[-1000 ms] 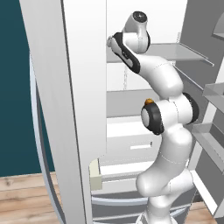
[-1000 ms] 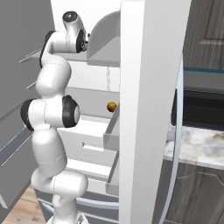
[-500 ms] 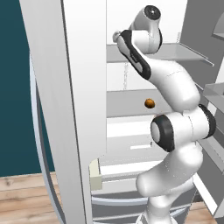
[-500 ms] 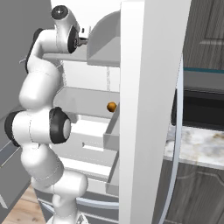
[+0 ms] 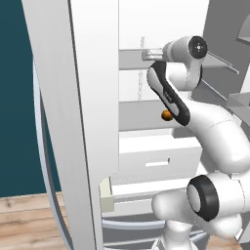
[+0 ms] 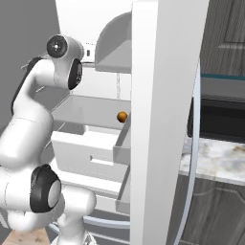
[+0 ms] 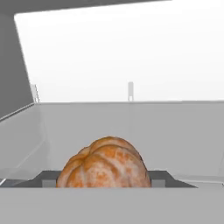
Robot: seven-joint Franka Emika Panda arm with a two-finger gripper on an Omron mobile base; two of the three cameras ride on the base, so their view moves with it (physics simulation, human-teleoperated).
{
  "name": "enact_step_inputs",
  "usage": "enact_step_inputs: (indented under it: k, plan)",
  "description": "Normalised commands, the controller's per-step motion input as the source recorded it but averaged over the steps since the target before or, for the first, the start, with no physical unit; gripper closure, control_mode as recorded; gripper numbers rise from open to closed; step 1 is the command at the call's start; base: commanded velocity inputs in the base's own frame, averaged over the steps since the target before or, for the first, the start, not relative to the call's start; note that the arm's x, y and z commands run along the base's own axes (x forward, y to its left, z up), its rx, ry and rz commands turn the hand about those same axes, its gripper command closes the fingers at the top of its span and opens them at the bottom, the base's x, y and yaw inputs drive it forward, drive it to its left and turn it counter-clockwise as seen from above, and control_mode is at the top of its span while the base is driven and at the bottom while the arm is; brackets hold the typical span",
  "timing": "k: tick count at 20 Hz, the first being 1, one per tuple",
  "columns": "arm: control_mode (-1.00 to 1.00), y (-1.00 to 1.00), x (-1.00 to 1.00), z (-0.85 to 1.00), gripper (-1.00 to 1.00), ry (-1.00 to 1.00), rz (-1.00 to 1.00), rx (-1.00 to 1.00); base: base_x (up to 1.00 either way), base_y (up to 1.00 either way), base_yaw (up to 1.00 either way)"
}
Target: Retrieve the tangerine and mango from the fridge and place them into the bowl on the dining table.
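Hovering at an upper shelf inside the fridge (image 5: 93, 97), the gripper (image 5: 145, 55) has a ribbed orange fruit (image 7: 104, 162) right at its tips, hiding them; whether the jaws pinch it I cannot tell. The tangerine (image 5: 167, 115) lies on the shelf below the gripper.

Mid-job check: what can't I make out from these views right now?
- Hand view: ribbed orange fruit cut off at the bottom; whether the jaws grip it is hidden.
- Left base view: arm partly covers the small orange ball on the shelf.
- Right base view: fridge door hides the shelves' right side.
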Motion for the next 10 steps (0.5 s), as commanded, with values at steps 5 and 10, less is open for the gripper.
enact_step_inputs:
  k: [5,10]
  plan:
    - [-1.0,-0.19,-1.0,0.01,1.0,-0.09,0.0,0.0,0.0,0.0,0.0]
    - [1.0,0.0,0.0,0.0,1.0,0.0,0.0,0.0,-1.0,-0.04,0.0]
